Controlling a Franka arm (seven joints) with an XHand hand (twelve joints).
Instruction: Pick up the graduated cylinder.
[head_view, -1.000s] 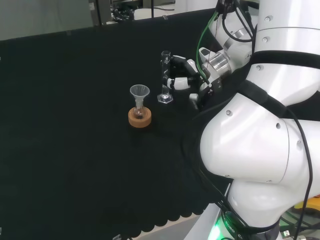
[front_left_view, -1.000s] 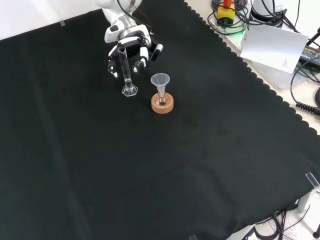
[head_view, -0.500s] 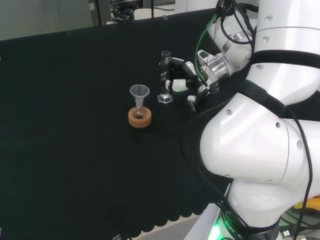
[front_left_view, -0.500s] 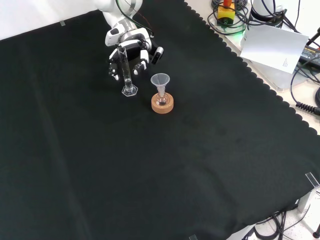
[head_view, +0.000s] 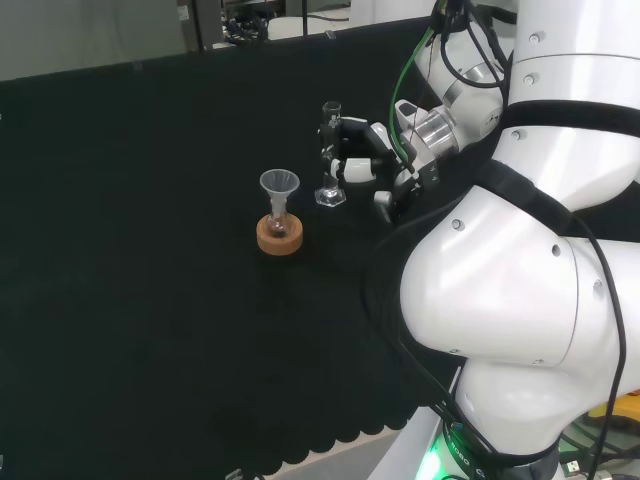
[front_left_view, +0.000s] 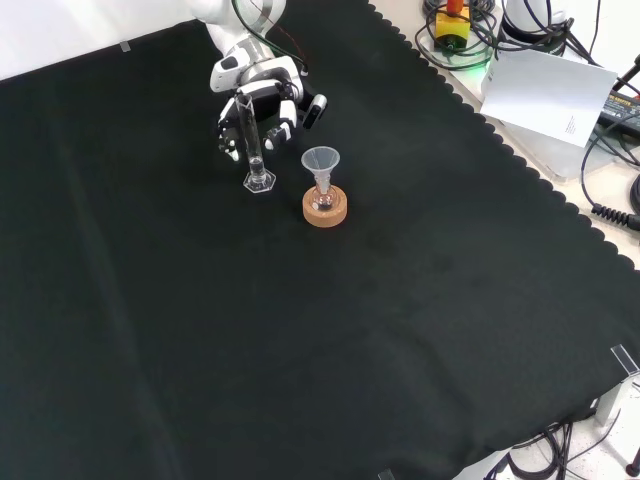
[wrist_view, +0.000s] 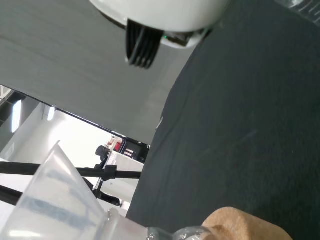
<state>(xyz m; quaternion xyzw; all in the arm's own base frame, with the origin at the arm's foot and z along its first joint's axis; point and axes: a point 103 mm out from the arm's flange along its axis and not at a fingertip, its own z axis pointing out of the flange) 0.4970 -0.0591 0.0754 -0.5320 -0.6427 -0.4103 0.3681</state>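
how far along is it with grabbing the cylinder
Done: the hand has reached the graduated cylinder and sits right against it, fingers partly curled around the tube. In hand: closing the grasp; from these views I cannot tell whether the fingers actually grip the glass. Left: the lift, since the cylinder's base is on the black cloth, next to the funnel in its cork ring.

Even overhead light, cloth (front_left_view: 400, 300) matte, faint shadows; funnel (wrist_view: 55, 200) blurred close in wrist view.

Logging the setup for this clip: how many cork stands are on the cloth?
1: the cork stand sits under the small flask with the funnel, right of the graduated cylinder in the front view. None looks hidden.
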